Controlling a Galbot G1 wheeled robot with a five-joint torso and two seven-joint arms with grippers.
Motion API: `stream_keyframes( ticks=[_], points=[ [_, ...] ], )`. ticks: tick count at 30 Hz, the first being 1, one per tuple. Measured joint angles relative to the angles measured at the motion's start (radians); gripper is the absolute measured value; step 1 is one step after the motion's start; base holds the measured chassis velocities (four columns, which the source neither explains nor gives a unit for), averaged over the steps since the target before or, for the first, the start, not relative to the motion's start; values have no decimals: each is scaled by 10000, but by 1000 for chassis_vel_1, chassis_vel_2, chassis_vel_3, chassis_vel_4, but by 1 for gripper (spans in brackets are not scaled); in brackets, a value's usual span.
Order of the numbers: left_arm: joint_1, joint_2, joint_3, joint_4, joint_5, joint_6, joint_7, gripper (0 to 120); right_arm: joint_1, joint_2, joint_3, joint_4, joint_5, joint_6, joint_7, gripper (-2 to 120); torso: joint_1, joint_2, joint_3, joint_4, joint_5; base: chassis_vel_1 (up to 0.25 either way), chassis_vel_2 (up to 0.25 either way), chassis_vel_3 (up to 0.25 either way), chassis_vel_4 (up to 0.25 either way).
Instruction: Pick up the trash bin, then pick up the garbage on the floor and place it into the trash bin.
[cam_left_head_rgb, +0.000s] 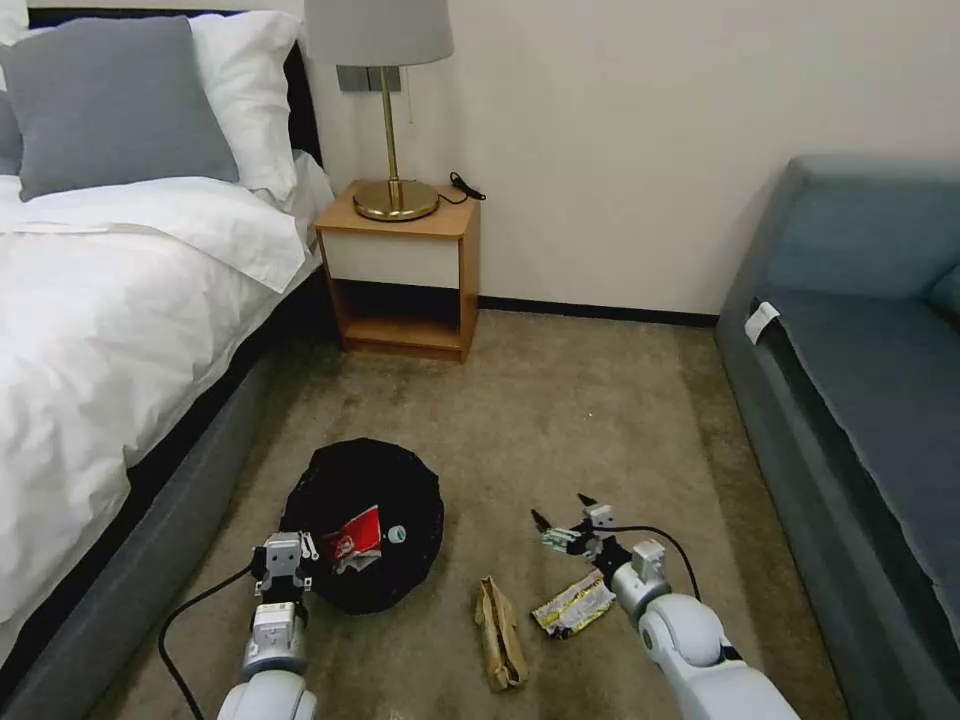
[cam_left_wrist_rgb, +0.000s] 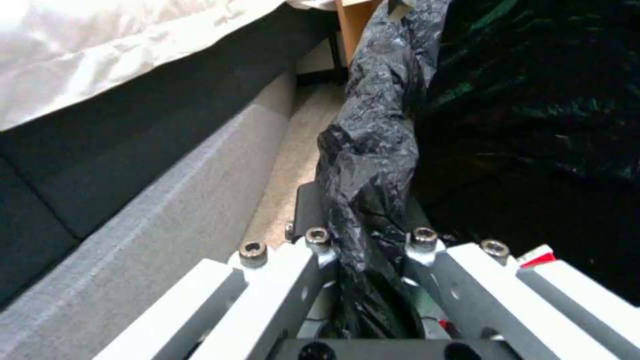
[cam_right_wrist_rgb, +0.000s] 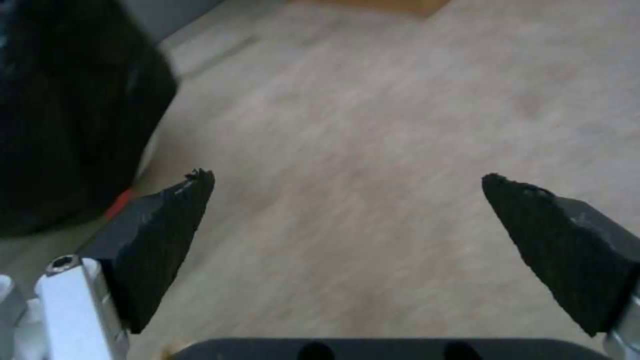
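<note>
Now, with the left gripper (cam_left_head_rgb: 283, 562) clamped on the trash bin (cam_left_head_rgb: 365, 520) rim, the right gripper (cam_left_head_rgb: 562, 512), fingers apart beside the bin, should descend squarely over the foil wrapper (cam_left_head_rgb: 572, 604) before closing.

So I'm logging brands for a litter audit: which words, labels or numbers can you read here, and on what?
None can be read.
Red packet in the bin: print too blurred.
Foil wrapper on the carpet: print too small.
Brown wrapper: no legible text.
White tag on the sofa: unreadable.

Black-lined trash bin (cam_left_head_rgb: 365, 525), beige carpet (cam_left_head_rgb: 560, 420)
</note>
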Motion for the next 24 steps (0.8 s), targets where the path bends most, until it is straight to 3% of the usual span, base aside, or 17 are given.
stream_keyframes(
  ticks=[5, 8, 15, 24],
  points=[
    [19, 45, -280, 31, -2, -7, 12, 4, 78, -350, -780, 95, 76, -816, -118, 100, 0, 0, 0, 2, 2, 0, 0, 0, 0],
    [22, 41, -457, 111, -9, -40, 31, 4, 30, -765, -1450, 104, -489, -1238, -535, 100, 0, 1, 0, 1, 2, 0, 0, 0, 0],
    [-27, -28, -521, 227, 23, -85, 57, 4, -195, -906, -2151, -282, -1483, -1143, -881, 100, 0, 0, -1, 0, 5, 0, 0, 0, 0],
    [-96, -167, -492, 224, 75, -100, 73, 4, -235, -567, -2310, -520, -1828, -947, -915, 100, 0, 1, -1, 1, 2, 0, 0, 0, 0]
  ],
)
